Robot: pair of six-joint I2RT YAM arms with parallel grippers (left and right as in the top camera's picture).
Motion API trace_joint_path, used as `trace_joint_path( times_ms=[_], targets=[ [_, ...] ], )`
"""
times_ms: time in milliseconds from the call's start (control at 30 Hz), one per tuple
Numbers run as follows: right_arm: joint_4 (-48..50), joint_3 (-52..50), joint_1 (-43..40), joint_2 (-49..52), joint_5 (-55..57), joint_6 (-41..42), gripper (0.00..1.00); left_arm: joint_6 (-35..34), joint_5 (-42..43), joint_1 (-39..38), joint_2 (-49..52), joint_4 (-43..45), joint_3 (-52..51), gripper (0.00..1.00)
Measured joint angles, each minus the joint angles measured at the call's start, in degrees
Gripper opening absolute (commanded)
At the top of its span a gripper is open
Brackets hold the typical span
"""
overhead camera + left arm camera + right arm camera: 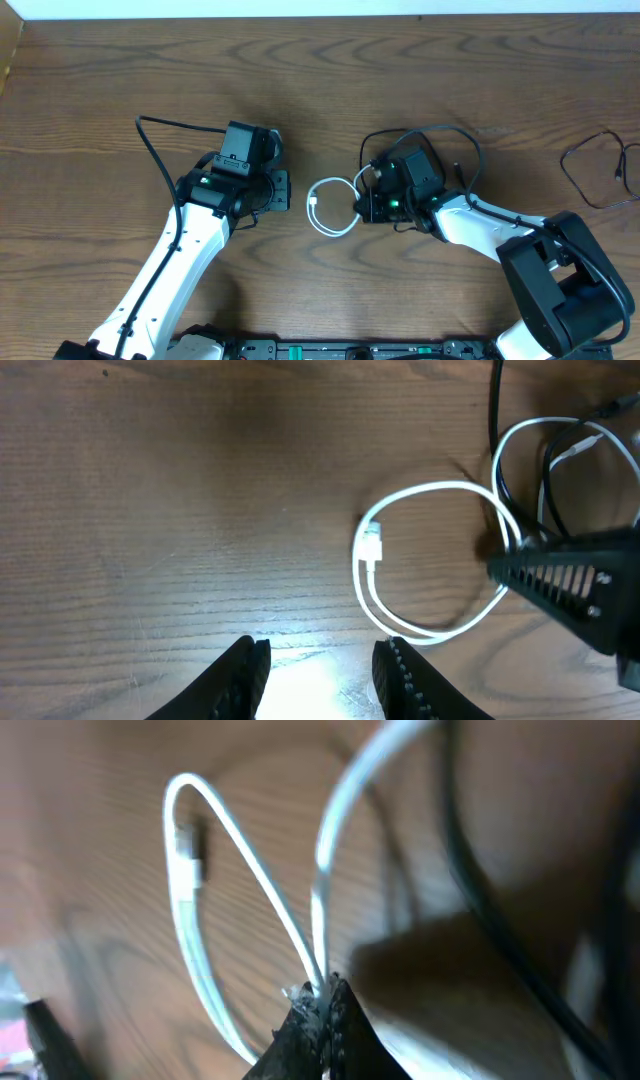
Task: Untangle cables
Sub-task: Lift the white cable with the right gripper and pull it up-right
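Observation:
The white cable (331, 207) lies coiled in a small loop at mid-table, between the two arms. My right gripper (360, 206) is shut on the loop's right side; in the right wrist view the white cable (188, 890) runs into the pinched tips of the right gripper (322, 997). My left gripper (285, 190) stands open just left of the loop and touches nothing. In the left wrist view the left gripper (320, 670) has bare wood between its fingers, with the white cable (430, 488) and its plug (372, 545) ahead. The black cable (592, 172) lies apart at the far right.
The right arm's own thicker black cord (440, 135) arcs above its wrist. The right arm's elbow (560, 290) fills the lower right corner. The table's back edge (320, 18) runs along the top, and a rail (350, 350) lines the front.

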Motion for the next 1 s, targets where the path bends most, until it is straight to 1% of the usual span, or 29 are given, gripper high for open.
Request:
trace_joint_path(
  times_ms=[167, 333, 400, 600, 800, 1000],
  targets=[
    [0.3, 1.5, -0.7, -3.4, -1.7, -5.3, 0.01, 0.0, 0.0, 0.0, 0.0, 0.0, 0.0, 0.39],
    [0.9, 5.0, -2.8, -15.0, 1.5, -9.8, 0.01, 0.0, 0.0, 0.0, 0.0, 0.0, 0.0, 0.39],
    [2.9, 6.3, -4.0, -21.7, 4.6, -11.3, 0.01, 0.0, 0.0, 0.0, 0.0, 0.0, 0.0, 0.39],
    [9.8, 6.6, -5.3, -33.5, 13.0, -13.2, 0.01, 0.0, 0.0, 0.0, 0.0, 0.0, 0.0, 0.39],
    [15.4, 6.7, -5.4, -39.1, 17.4, -14.5, 0.01, 0.0, 0.0, 0.0, 0.0, 0.0, 0.0, 0.39],
    [15.6, 6.7, -5.4, -40.7, 23.1, -15.1, 0.01, 0.0, 0.0, 0.0, 0.0, 0.0, 0.0, 0.39]
  ],
)
